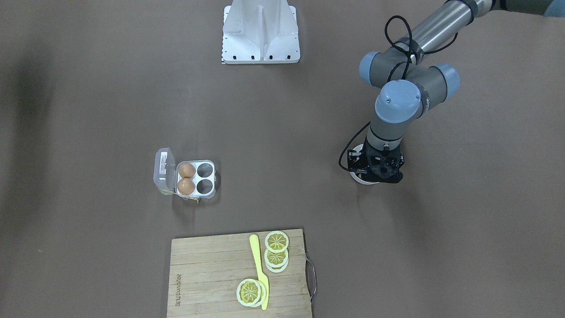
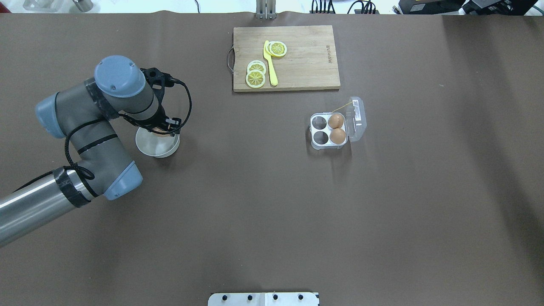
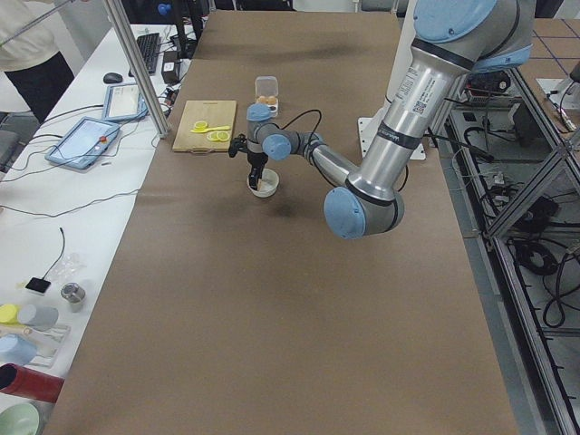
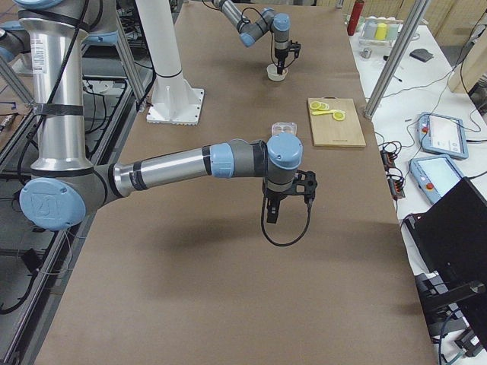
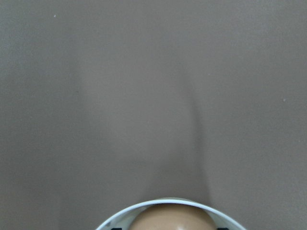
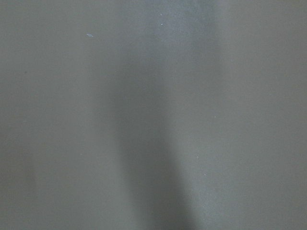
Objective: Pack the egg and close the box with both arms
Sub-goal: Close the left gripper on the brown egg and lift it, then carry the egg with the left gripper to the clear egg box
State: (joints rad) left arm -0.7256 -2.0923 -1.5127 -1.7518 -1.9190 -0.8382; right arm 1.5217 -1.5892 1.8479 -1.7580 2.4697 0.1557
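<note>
Two grippers listed. Left gripper: down in bowl over egg; fingers partly open; any grasp cannot be told. Right gripper: hangs above table, spread cannot be told. Box: lid open, well apart from bowl; two packed eggs beside lid

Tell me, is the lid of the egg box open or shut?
Open. The clear lid lies swung back beside the box, so the two eggs inside are uncovered.
</note>
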